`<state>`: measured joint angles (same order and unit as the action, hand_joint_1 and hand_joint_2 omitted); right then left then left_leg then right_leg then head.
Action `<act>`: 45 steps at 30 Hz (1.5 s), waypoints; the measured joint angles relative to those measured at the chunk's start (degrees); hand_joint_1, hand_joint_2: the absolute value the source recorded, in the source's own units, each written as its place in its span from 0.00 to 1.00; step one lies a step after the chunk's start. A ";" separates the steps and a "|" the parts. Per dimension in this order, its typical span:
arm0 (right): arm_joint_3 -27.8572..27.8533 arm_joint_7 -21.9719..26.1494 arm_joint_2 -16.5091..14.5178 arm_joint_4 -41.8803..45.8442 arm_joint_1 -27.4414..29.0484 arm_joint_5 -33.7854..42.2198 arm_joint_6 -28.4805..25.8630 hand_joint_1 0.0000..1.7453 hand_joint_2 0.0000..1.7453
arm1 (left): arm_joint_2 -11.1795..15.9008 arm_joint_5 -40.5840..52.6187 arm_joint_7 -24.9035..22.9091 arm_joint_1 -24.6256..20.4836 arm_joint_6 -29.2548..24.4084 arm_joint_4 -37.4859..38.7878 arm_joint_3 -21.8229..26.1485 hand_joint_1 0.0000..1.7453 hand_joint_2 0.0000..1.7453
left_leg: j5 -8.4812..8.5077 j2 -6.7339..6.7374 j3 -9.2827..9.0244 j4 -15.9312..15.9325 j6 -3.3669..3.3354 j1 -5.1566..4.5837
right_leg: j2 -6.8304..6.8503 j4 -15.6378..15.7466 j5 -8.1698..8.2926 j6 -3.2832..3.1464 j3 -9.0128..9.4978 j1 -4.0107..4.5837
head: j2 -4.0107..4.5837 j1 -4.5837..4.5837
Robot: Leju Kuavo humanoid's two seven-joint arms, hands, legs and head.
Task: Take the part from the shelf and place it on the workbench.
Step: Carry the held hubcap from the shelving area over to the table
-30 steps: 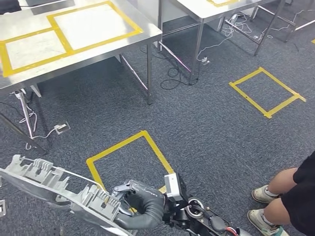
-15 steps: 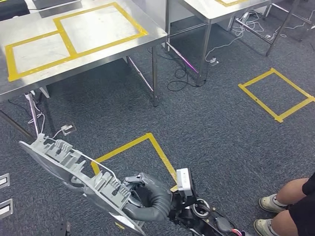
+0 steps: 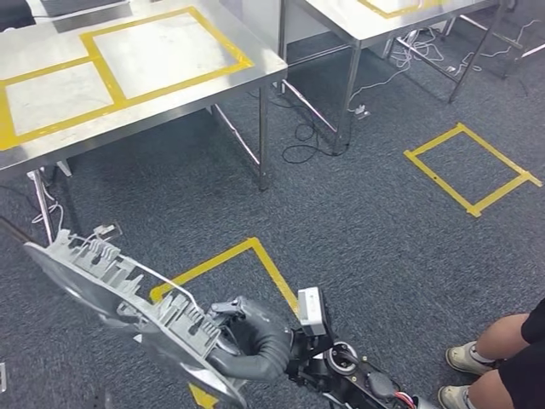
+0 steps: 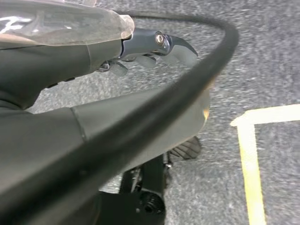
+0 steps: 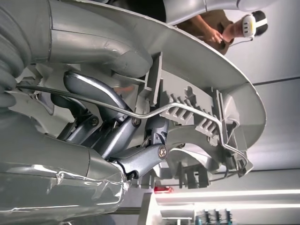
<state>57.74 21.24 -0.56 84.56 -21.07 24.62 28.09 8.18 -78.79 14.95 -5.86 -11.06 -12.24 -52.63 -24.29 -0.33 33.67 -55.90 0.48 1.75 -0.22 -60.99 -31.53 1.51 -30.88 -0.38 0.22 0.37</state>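
The right arm (image 3: 360,383) reached in low from the right, forearm pointing left, wrist roughly level. The right hand (image 3: 254,345) was curled tight around the part (image 3: 122,290), which stuck out leftward from its fingers (image 5: 116,136). The left hand (image 4: 152,44) hung down, fingers loosely apart, holding nothing.

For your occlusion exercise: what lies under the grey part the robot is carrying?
Under the part lie carpet and a corner of the yellow tape square. The part covers the rest of that patch.
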 joint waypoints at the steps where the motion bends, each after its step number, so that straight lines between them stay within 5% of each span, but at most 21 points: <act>1: -0.08 0.01 0.02 0.00 0.02 0.01 -0.03 1.00 1.00 | 0.04 0.03 0.01 -0.02 0.02 0.00 0.00 0.00 0.00 | -0.29 0.00 -0.33 0.00 -0.26 -0.05 | 0.02 -4.27 -1.55 0.18 -2.17 -0.06 | 0.00 0.39; 3: -0.17 0.01 0.09 -0.01 0.14 0.01 -0.08 1.00 1.00 | 0.10 0.04 0.02 -0.02 0.03 0.00 0.00 0.00 0.00 | -0.90 -0.01 -1.01 -0.01 -0.47 -0.16 | 0.01 -11.36 -3.09 0.33 -6.54 -0.13 | 0.00 0.94; 4: -0.18 0.00 0.14 -0.02 0.20 0.01 -0.08 1.00 1.00 | 0.11 0.04 0.02 0.00 0.04 0.00 0.00 0.00 0.00 | -1.25 -0.06 -1.45 -0.01 -0.48 -0.20 | 0.01 -12.17 -2.30 0.26 -7.56 -0.15 | 0.00 1.14; 8: -0.34 -0.01 0.23 -0.03 0.21 0.01 -0.09 1.00 1.00 | -0.02 0.05 0.03 0.02 0.08 0.00 0.00 0.00 0.00 | -2.70 -0.34 -3.50 0.08 0.01 -0.29 | -0.08 0.49 6.50 -1.09 -3.50 0.25 | 0.01 2.11; 10: -0.43 0.01 0.25 -0.04 0.18 0.01 -0.08 1.00 1.00 | -0.13 0.09 0.04 -0.06 0.09 0.00 0.00 0.00 0.00 | -2.99 -0.41 -3.70 0.13 0.36 -0.38 | -0.12 3.54 7.23 -1.70 -2.05 0.68 | 0.01 2.28; 14: -0.45 0.02 0.26 -0.04 0.15 0.01 -0.07 1.00 1.00 | -0.14 0.11 0.04 -0.11 0.09 0.00 0.00 0.00 0.00 | -3.01 -0.43 -3.64 0.12 0.49 -0.44 | -0.10 3.96 7.10 -1.85 -1.82 0.81 | 0.00 2.35; 17: -0.49 0.01 0.26 -0.04 0.14 0.03 -0.11 1.00 1.00 | -0.14 0.14 0.04 -0.09 0.09 0.00 0.00 0.00 0.00 | -2.97 -0.27 -3.54 0.34 0.92 -0.29 | -0.12 4.38 6.65 -2.12 -1.75 0.92 | 0.00 2.52; 19: -0.56 -0.03 0.25 -0.04 0.15 0.10 -0.20 1.00 1.00 | -0.10 0.17 0.04 -0.18 0.09 0.00 0.00 0.00 0.00 | -5.49 -0.10 -0.52 -5.49 1.75 -0.24 | 0.00 5.75 6.47 -2.68 -0.53 0.65 | 0.00 1.68; 21: -0.60 -0.13 0.24 -0.06 0.21 0.13 -0.30 1.00 1.00 | -0.07 0.18 0.04 -0.14 0.08 0.00 0.00 0.00 0.00 | -8.18 -0.01 4.72 -14.33 2.44 -0.24 | 0.12 6.95 6.16 -3.19 0.90 0.36 | 0.00 0.64; 23: -0.60 -0.26 0.24 -0.11 0.31 0.19 -0.34 1.00 1.00 | -0.02 0.12 0.03 0.06 0.04 0.00 0.00 0.00 0.00 | -5.96 0.00 6.50 -14.78 2.62 -0.20 | -0.03 6.94 5.60 -3.20 1.51 0.36 | 0.00 0.04; 25: -0.61 -0.34 0.24 -0.16 0.33 0.07 -0.53 1.00 1.00 | 0.11 0.05 0.02 0.10 -0.01 0.00 0.00 0.00 0.00 | -0.82 0.11 4.36 -7.74 2.60 -0.12 | -0.15 6.86 4.85 -2.85 2.30 0.35 | 0.00 -0.67; 27: -0.61 -0.37 0.24 -0.23 0.30 -0.61 -0.88 1.00 1.00 | 0.21 0.02 0.02 0.01 -0.02 0.00 0.00 0.00 0.00 | 1.91 0.26 1.91 -1.27 2.14 -0.20 | -0.20 6.53 3.93 -2.27 2.71 0.66 | 0.00 -1.26; 32: -0.60 -0.54 0.24 -0.27 0.24 -2.06 -1.21 1.00 1.00 | 0.14 0.01 0.00 -0.06 -0.07 0.00 0.00 0.00 0.00 | 0.96 0.17 0.41 0.53 0.16 -0.28 | -0.12 4.84 1.87 -0.75 2.48 0.64 | 0.00 -0.55; 35: -0.59 -0.55 0.25 -0.30 0.26 -2.61 -1.16 1.00 1.00 | 0.20 0.01 0.00 -0.09 -0.09 0.00 0.00 0.00 0.00 | 0.14 0.17 -0.67 0.63 -0.69 -0.23 | -0.10 -5.84 -2.52 0.14 -2.89 0.27 | 0.00 0.45; 37: -0.57 -0.57 0.26 -0.40 0.33 -3.00 -1.13 1.00 1.00 | 0.23 0.02 -0.02 -0.05 -0.09 0.00 0.00 0.00 0.00 | -0.54 0.09 -1.45 0.62 -0.75 -0.28 | -0.09 -11.52 -3.34 0.38 -6.74 0.10 | 0.00 0.84; 39: -0.56 -0.57 0.26 -0.49 0.33 -3.22 -1.11 1.00 1.00 | 0.20 0.02 -0.04 0.01 -0.09 0.00 0.00 0.00 0.00 | -1.37 -0.12 -2.65 0.61 -0.58 -0.28 | -0.10 -8.50 0.62 0.20 -6.65 -0.01 | 0.00 1.28; 41: -0.57 -0.55 0.27 -0.54 0.29 -3.40 -1.04 1.00 1.00 | 0.08 0.02 -0.04 0.03 -0.09 0.00 0.00 0.00 0.00 | -2.24 -0.30 -3.86 0.65 -0.22 -0.33 | -0.18 -0.69 5.75 -0.40 -4.00 0.14 | 0.01 1.85; 42: -0.57 -0.51 0.28 -0.56 0.26 -3.49 -0.96 1.00 1.00 | 0.00 0.02 -0.04 -0.01 -0.10 0.00 0.00 0.00 0.00 | -2.54 -0.38 -4.15 0.65 0.02 -0.39 | -0.21 2.20 7.03 -0.80 -2.79 0.32 | 0.01 2.06; 45: -0.58 -0.38 0.30 -0.61 0.19 -3.63 -0.70 1.00 1.00 | -0.10 0.02 -0.04 -0.12 -0.22 0.00 0.01 0.00 0.00 | -2.85 -0.36 -4.07 0.83 0.94 -0.41 | -0.28 4.67 6.65 -1.87 -1.63 0.70 | 0.01 2.26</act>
<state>57.16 20.86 -0.27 83.96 -20.88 20.99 27.39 8.08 -78.77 14.91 -5.98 -11.28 -12.24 -52.63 -27.14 -0.69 29.60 -55.07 1.42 1.34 -0.50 -56.32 -24.88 -0.36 -32.51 0.32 0.22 2.62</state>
